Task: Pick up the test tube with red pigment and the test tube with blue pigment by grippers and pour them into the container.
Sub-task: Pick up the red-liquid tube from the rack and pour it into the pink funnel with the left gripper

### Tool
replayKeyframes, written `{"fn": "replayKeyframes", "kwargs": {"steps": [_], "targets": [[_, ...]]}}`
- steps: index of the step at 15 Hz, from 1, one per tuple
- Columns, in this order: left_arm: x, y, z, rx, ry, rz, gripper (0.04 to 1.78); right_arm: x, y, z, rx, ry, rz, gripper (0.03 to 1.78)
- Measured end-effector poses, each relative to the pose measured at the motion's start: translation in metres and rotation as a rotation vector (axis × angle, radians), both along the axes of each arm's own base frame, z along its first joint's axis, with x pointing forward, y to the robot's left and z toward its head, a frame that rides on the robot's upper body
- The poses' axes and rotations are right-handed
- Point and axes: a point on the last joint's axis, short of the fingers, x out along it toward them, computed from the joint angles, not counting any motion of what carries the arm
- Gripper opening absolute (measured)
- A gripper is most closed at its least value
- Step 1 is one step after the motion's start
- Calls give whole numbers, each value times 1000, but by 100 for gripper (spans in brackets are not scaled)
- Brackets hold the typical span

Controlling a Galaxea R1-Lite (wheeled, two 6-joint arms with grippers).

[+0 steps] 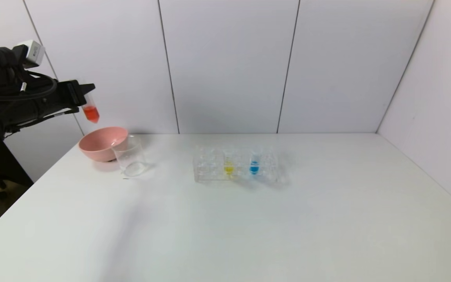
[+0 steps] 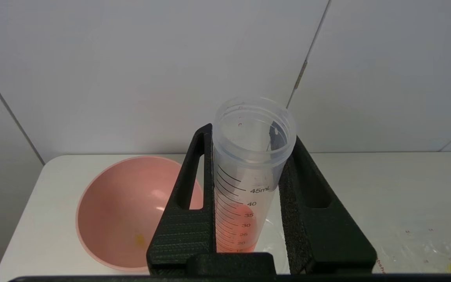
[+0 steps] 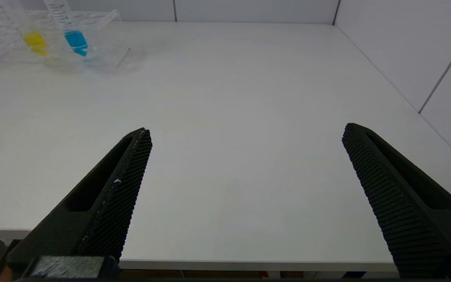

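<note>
My left gripper (image 1: 86, 94) is shut on the test tube with red pigment (image 1: 91, 111), which hangs nearly upright in the air above the far left of the table, over the back rim of the pink bowl. In the left wrist view both fingers press the tube (image 2: 249, 168) just under its open mouth, with my left gripper (image 2: 251, 135) around it. The container (image 1: 130, 156), a clear beaker, stands below and right of the tube, beside the bowl. The test tube with blue pigment (image 1: 254, 164) stands in the rack. My right gripper (image 3: 245, 131) is open above the table's front edge.
A pink bowl (image 1: 102, 143) sits at the far left, touching the beaker. A clear plastic rack (image 1: 210, 168) in the middle also holds a tube of yellow liquid (image 1: 229, 167). White walls close the back and right of the table (image 1: 288, 219).
</note>
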Motion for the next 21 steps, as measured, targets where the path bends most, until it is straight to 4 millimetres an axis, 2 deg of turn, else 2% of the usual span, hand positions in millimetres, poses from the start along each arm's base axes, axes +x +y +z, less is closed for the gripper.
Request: {"fn": "replayKeyframes", "kwargs": {"steps": [14, 21], "targets": [[-9, 7, -7, 32, 19, 3, 48, 0, 0, 0, -8, 9, -1, 178], [-3, 11, -16, 58, 34, -22, 48, 0, 0, 0, -2, 5, 0, 177]]}}
